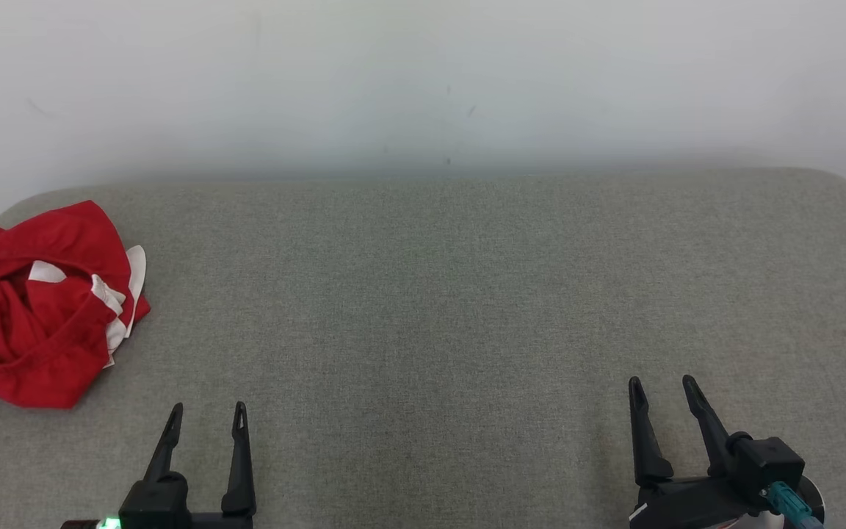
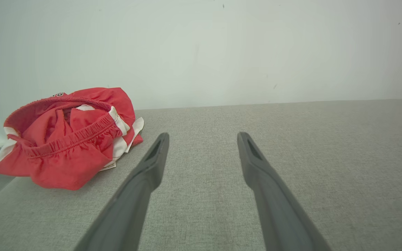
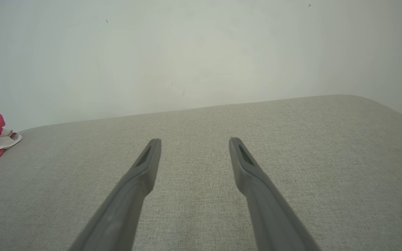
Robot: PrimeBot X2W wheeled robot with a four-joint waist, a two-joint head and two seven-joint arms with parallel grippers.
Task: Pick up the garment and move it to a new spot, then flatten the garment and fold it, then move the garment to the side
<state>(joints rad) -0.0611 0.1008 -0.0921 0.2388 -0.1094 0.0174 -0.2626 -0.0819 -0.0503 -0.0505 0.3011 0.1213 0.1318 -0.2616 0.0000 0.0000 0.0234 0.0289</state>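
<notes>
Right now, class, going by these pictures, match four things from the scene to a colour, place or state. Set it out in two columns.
Column one:
1 garment
2 left gripper
3 right gripper
4 padded surface

Column two:
A open, far from the garment
B grey, bearing the garment
C red and white, crumpled
D open, nearer the garment

Pairs: 1-C, 2-D, 3-A, 4-B
</notes>
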